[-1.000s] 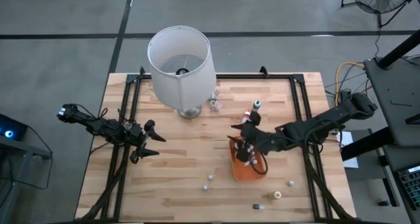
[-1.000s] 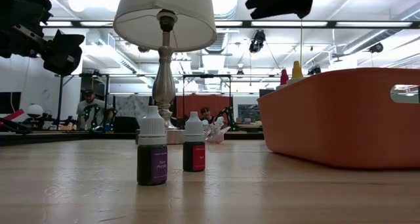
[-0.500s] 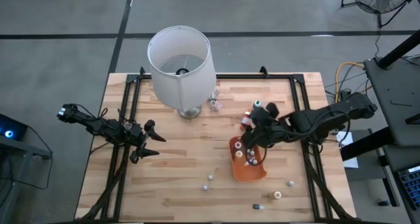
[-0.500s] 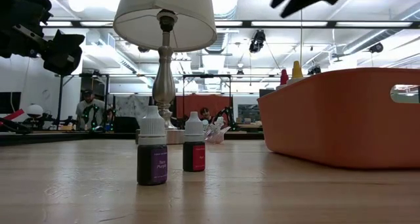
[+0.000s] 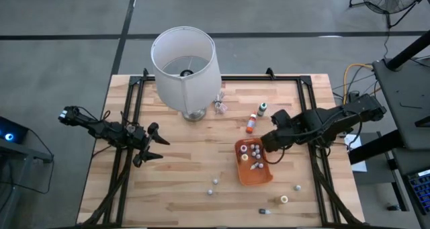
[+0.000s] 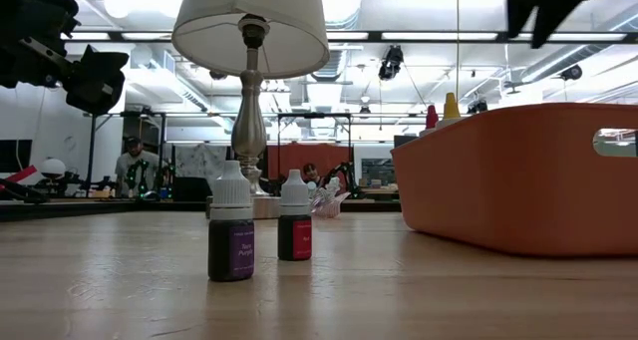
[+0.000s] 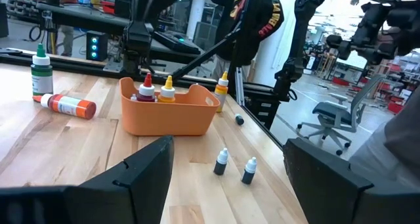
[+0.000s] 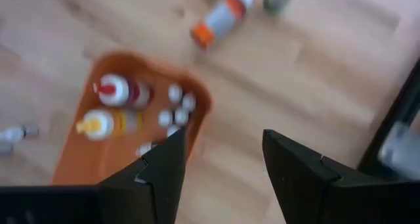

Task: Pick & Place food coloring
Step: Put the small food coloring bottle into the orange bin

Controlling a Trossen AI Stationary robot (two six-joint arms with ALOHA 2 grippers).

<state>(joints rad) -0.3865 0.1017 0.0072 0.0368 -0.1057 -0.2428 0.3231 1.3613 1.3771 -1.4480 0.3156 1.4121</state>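
An orange tray [image 5: 255, 172] on the table's right half holds several food coloring bottles [image 5: 251, 154] standing upright. My right gripper [image 5: 271, 143] hangs above the tray's right rim, pointing down and open; nothing sits between its fingers [image 8: 223, 165]. Near the far side an orange bottle [image 5: 250, 123] lies on its side next to a standing green-capped one [image 5: 262, 109]. Two small bottles [image 5: 213, 185] stand left of the tray. My left gripper [image 5: 154, 143] waits open at the table's left, level, touching nothing.
A lamp with a big white shade [image 5: 185, 60] stands at the far left-centre on its base [image 5: 194, 114]. Three more loose bottles [image 5: 283, 199] lie near the front right edge. A black frame [image 5: 134, 95] runs along the table's sides. A small clear wrapper [image 5: 220, 106] lies by the lamp.
My right gripper has drawn back from over the tray toward the table's right edge, rolling and tipping until it points down. The gap between its fingers looks unchanged. The bottles in the tray now show uncovered.
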